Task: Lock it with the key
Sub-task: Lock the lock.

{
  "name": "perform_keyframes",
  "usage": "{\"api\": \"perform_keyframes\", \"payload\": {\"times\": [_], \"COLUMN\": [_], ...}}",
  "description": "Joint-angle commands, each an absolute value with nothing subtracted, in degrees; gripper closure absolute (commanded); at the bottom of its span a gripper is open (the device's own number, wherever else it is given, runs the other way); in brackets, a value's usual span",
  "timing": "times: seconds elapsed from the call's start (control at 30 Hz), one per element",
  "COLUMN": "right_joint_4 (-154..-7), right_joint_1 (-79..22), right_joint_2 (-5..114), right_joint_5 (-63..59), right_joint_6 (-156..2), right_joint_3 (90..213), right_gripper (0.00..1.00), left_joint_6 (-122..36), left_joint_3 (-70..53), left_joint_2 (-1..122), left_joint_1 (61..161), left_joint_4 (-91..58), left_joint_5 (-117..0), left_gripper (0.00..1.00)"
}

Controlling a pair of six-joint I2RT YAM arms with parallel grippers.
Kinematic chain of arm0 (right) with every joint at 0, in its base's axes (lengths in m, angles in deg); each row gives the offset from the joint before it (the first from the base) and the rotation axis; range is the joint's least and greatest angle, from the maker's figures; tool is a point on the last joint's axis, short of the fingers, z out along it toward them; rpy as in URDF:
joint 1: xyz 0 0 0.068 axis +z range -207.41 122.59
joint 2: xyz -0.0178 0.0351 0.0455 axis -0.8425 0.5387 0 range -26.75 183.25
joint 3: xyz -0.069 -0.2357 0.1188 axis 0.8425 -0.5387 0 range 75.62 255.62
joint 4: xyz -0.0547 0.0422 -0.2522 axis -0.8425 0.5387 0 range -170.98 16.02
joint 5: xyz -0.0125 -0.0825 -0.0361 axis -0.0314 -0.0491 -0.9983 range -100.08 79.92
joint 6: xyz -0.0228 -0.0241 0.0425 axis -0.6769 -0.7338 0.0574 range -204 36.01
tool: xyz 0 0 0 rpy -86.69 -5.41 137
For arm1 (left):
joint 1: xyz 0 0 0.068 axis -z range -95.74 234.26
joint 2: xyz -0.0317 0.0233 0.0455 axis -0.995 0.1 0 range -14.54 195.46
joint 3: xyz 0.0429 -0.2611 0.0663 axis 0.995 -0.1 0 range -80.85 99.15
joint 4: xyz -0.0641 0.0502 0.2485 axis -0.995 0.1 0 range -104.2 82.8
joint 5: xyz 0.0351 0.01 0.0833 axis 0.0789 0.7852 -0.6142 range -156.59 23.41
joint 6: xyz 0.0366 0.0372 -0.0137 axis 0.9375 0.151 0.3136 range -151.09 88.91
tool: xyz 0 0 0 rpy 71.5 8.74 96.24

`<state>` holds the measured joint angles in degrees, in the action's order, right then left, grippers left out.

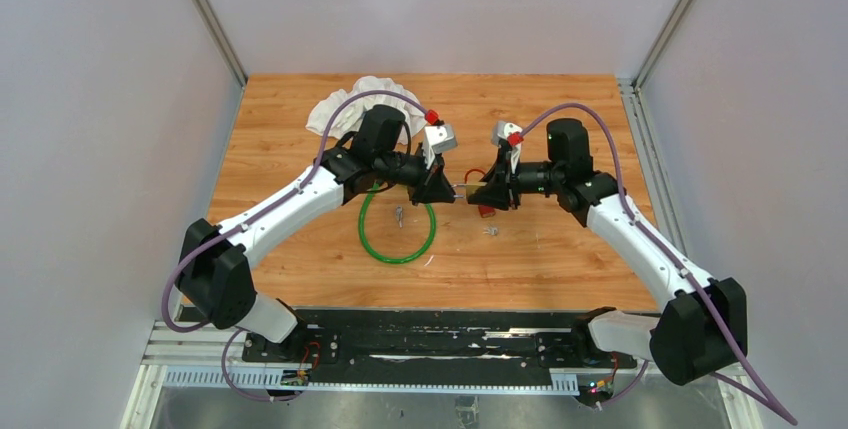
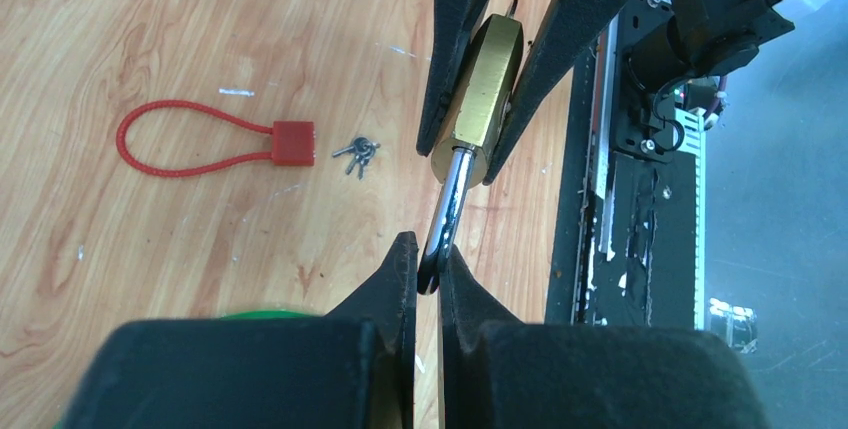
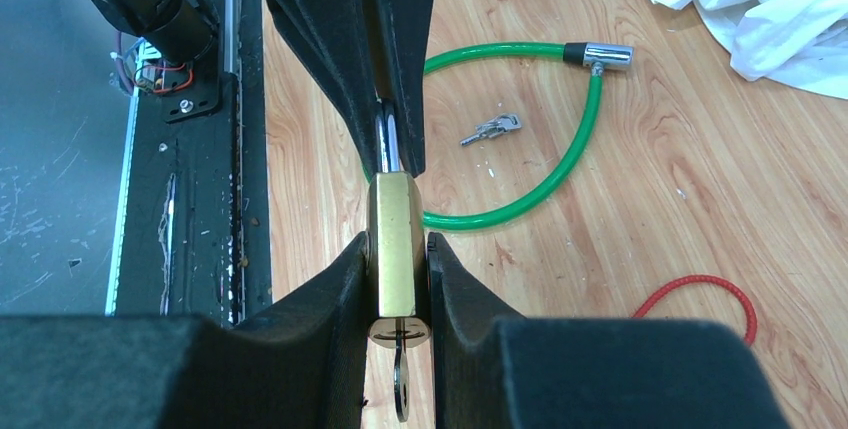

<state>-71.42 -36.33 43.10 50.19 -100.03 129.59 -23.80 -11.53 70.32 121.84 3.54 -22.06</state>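
Right of green cable we brace padlock: R gripper clamps body, L gripper pinches shackle; next, push shackle into body.

Padlock: polished brass body, shiny steel shackle. Table: matt grained wood. Cable: glossy green plastic coating.

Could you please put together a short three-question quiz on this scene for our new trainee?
1. True or false: the left end effector is pinching the shackle.
2. Which one holds the brass padlock body? A) the right end effector B) the left end effector C) neither
3. Fill in: the key sits in the padlock's ____.

Key: 1 true; 2 A; 3 keyhole.
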Motion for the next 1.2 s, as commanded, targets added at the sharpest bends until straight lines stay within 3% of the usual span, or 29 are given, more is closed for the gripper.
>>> {"api": "perform_keyframes", "payload": {"times": [0.0,0.27,1.17], "right_joint_4": [-83.82,-91.29,-94.66], "right_joint_1": [-33.18,-33.15,-31.73], "right_joint_2": [43.23,43.58,42.88], "right_joint_5": [53.2,54.05,53.99], "right_joint_6": [-95.49,-89.58,-87.82], "right_joint_3": [128.13,126.53,125.69], "right_gripper": [0.99,0.99,0.99], "left_joint_6": [-27.85,-30.39,-39.69], "left_joint_3": [-9.75,-11.06,-9.4], "left_joint_2": [70.08,69.41,71.68], "left_joint_1": [124.78,124.78,125.93], "left_joint_4": [-7.04,-10.29,-15.75], "left_joint_5": [-17.3,-15.44,-18.5], "left_gripper": [1.0,1.0,1.0]}}
